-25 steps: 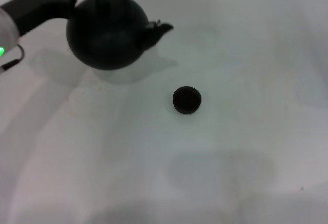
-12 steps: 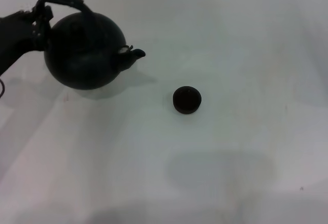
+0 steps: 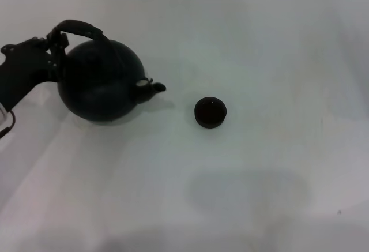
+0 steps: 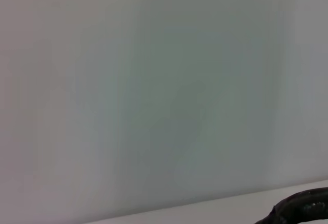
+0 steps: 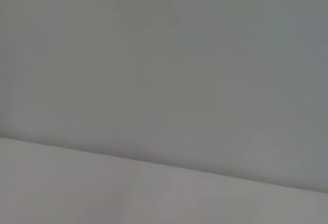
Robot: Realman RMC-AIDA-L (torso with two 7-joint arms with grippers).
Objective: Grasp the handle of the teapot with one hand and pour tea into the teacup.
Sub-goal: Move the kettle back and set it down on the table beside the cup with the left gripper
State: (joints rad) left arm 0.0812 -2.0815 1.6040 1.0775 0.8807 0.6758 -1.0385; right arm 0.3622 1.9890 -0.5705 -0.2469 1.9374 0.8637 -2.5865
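Dark handle sits clamped in left gripper.

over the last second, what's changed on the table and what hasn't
The left claw, holding the handle, has carried the teapot down from the far left towards the robot; its spout now points at the teacup, with a gap between them. The teacup stayed where it was. The right claw is out of view.

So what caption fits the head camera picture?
Left gripper at the handle of the round dark teapot, spout toward small dark teacup.
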